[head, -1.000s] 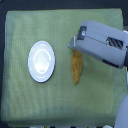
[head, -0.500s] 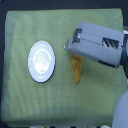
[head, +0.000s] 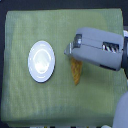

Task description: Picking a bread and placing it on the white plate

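Observation:
The white plate (head: pixel 41 61) lies on the green cloth, toward the exterior view's left, with nothing on it. To its right lies the bread (head: pixel 76 74), golden-brown and elongated, pointing down the frame. Its upper end is hidden under my grey gripper (head: pixel 71 50), which reaches in from the exterior view's right. The gripper's tip sits over the top of the bread, a short way right of the plate's rim. The fingers are covered by the gripper's own housing, except for a grey fingertip past its left end, so I cannot make out whether they hold the bread.
The green cloth (head: pixel 30 100) covers the whole table top. Dark floor shows past its edges at the top and the left. The arm's bulky grey body (head: pixel 102 47) fills the right middle of the view.
The gripper has shifted slightly toward the left and down over the bread's upper end. The bread and the plate stay where they were.

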Robot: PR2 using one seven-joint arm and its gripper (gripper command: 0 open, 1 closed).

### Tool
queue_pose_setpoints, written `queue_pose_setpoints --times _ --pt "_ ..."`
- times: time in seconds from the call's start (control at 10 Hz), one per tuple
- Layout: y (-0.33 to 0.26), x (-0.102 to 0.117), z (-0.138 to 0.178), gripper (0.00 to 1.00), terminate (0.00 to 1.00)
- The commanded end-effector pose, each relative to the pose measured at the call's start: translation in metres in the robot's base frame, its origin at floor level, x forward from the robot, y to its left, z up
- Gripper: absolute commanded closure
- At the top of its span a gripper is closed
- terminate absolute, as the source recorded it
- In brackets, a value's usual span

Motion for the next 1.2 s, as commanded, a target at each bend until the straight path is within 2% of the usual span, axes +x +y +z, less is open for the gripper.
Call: queue_pose_setpoints --times 0.0,0.1,1.1 --pt "-0.003 -0.007 0.003 0.0 0.0" --pt "-0.003 -0.007 0.008 1.0 0.0" --pt "-0.014 -0.004 0.016 1.0 0.0"
